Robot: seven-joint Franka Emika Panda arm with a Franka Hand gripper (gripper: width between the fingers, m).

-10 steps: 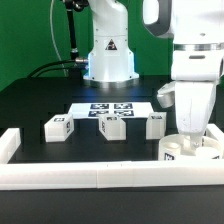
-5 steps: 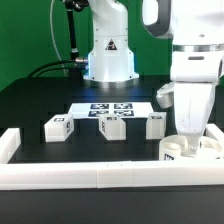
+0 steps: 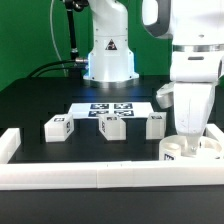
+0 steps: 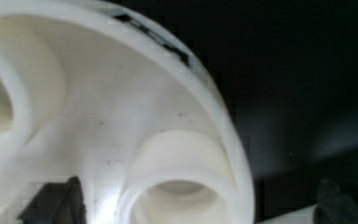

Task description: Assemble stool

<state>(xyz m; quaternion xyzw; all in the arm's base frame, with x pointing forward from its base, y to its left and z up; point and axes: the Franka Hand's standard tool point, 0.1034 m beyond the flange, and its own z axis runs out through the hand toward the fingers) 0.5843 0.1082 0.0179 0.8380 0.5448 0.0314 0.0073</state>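
Note:
The stool's round white seat lies at the exterior view's right front corner, pushed against the white rails. My gripper hangs straight down onto it. In the wrist view the seat fills the left part of the frame, with a round hole in it. My gripper is open. Its dark fingers stand on either side of the seat's rim, with a gap on one side. Three short blocky legs with tags stand in a row on the black table.
The marker board lies flat behind the legs. A white rail runs along the front, with another at the exterior view's left. The arm's base stands at the back.
The arm, the seat and the legs stay where they were. The fingertips seem to stand slightly wider over the seat than a second ago.

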